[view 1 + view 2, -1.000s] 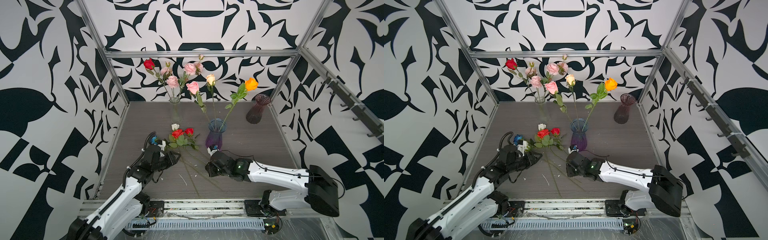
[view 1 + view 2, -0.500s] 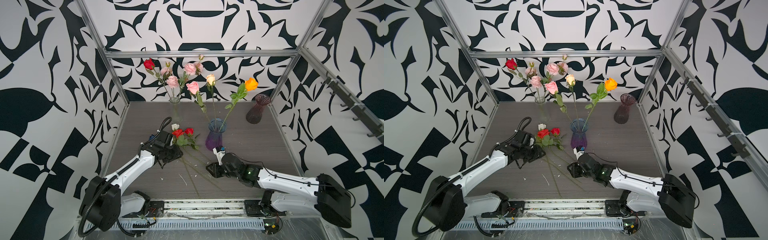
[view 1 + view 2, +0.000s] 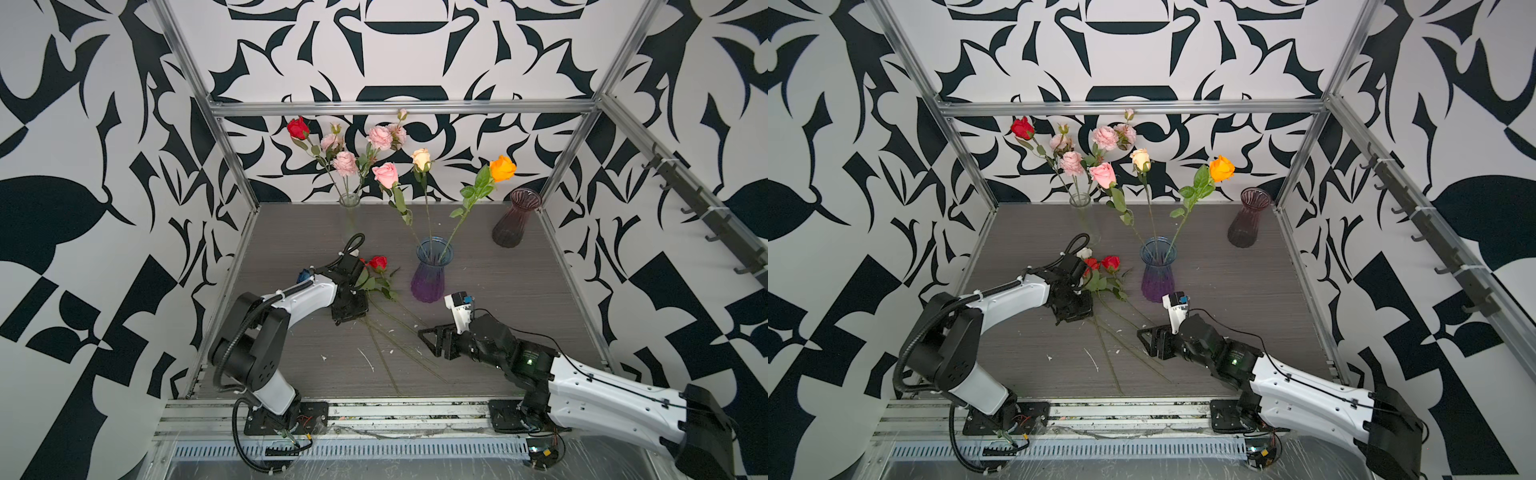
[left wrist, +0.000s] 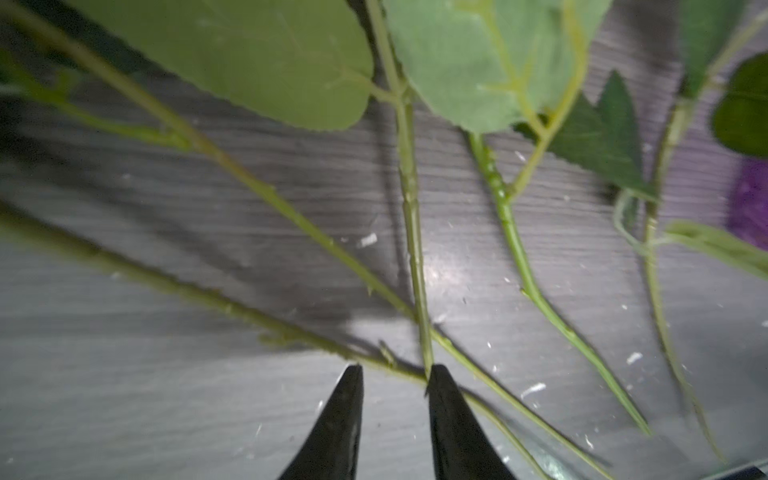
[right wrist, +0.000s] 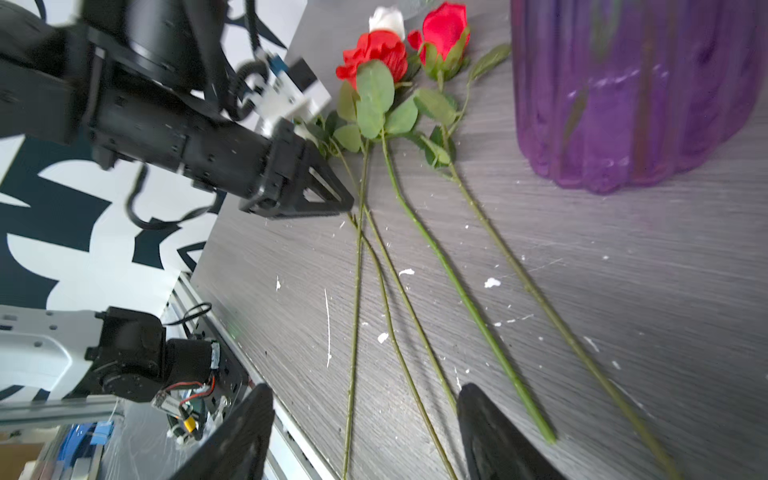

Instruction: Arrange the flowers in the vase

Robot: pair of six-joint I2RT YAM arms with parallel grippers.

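Note:
Several loose flowers lie on the table: red roses (image 3: 378,262) (image 5: 376,48), a white bloom (image 3: 1084,252) and a blue one (image 3: 304,275). Their long stems (image 3: 395,332) fan toward the front. My left gripper (image 3: 351,309) (image 4: 395,374) hovers low over the stems just below the leaves, jaws a narrow gap apart. One stem (image 4: 411,232) passes under a fingertip (image 4: 434,382). My right gripper (image 3: 430,338) (image 5: 365,390) stands wide open at the stems' lower ends, and the stems lie below its fingers. The blue-purple vase (image 3: 430,274) holds pink, peach and orange roses.
A clear vase (image 3: 349,200) at the back holds a red rose and pink ruffled blooms. A dark maroon vase (image 3: 513,220) stands without flowers at the back right. Metal frame posts and patterned walls enclose the table (image 3: 519,299). White flecks dot the front of the table.
My right gripper has opened wide while staying at the stems' lower ends. The left arm's elbow has swung up, its gripper stays over the stems, and its jaws have narrowed.

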